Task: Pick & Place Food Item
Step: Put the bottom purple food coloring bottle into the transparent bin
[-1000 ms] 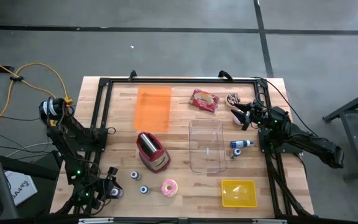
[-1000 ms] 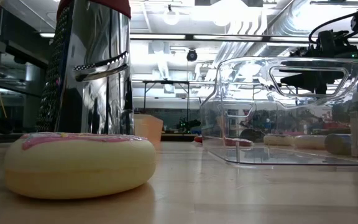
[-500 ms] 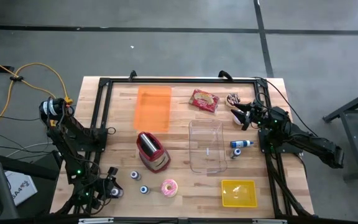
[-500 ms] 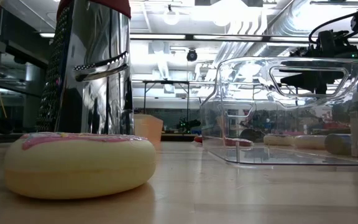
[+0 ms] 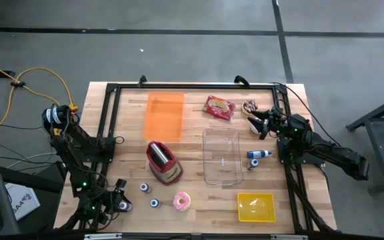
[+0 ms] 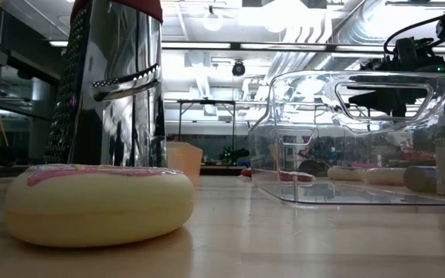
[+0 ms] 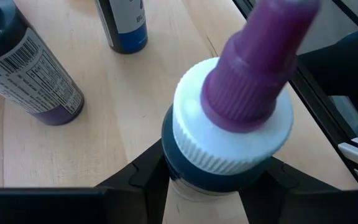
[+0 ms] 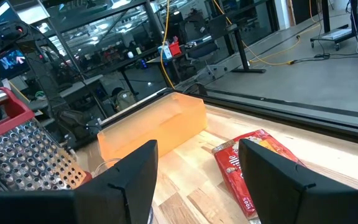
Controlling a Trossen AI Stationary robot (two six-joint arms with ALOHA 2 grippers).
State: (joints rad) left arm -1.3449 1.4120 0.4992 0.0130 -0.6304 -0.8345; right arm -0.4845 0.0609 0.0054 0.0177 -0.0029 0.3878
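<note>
Table point(image 5: 129, 143) seen whole only from above: clear bin point(image 5: 221, 157) mid-table, grater point(image 5: 161, 163) beside it, donut point(image 5: 181, 201) at the near edge. Right gripper point(image 5: 257, 125) hangs far right, fingers wide, nothing between. Left gripper point(image 7: 213, 182) sits at the near-left corner. Its wrist camera shows the purple-capped bottle point(image 7: 232, 124) there, upright, nozzle up; whether the grip has closed, cannot tell.

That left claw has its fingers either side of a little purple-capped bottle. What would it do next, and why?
Probably finish closing, then lift. The left gripper has a finger on each side of the purple-capped bottle, which stands upright on the wooden table, and the grip does not look firm yet.
</note>
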